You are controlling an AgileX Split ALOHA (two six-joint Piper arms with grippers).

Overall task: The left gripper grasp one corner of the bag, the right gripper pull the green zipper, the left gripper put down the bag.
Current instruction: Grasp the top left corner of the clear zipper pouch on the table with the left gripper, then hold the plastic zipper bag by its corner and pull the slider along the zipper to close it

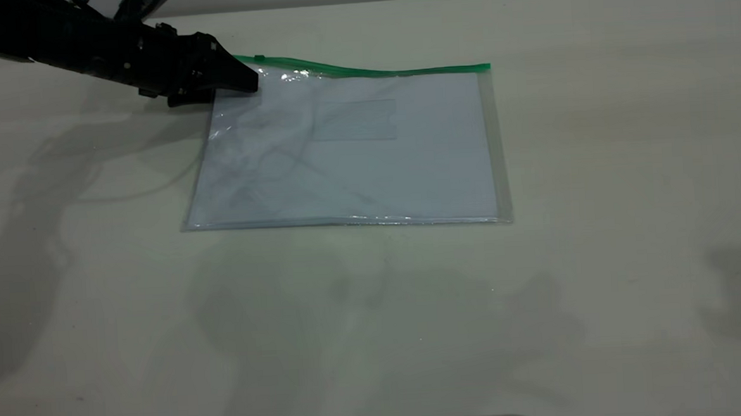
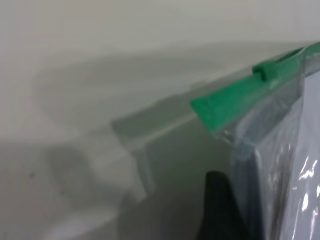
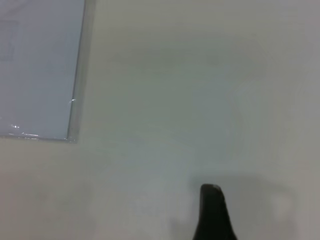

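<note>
Bare counter [image 1: 377,334] fills the foreground of the exterior view, with only shadows across it. At far left the left gripper [image 1: 246,81] reaches in low from the upper corner, its dark jaws at the bag's [image 1: 349,158] far left corner, just below the end of the green zipper [image 1: 369,70]. That corner rides slightly up off the counter while the remainder lies flat; the left wrist view shows one dark jaw tip beside the film but not what lies between the jaws, so I cannot tell for certain whether they are closed on the plastic. The small slider tab [image 1: 259,58] sits on the strip just beside the jaws. Moving right, the pouch spreads across mid-counter, white sheets and a clear card pocket [image 1: 354,120] visible through it, the zipper running along its far edge to the right corner. The right gripper [image 3: 212,210] hovers over open counter well apart from the bag's right edge; only one jaw tip shows, so its opening cannot be told. Thin, glossy film like this should be light, floppy and slippery. Holding the reinforced zipper corner is the sound choice, and the slider tab is the part to pull.
</note>
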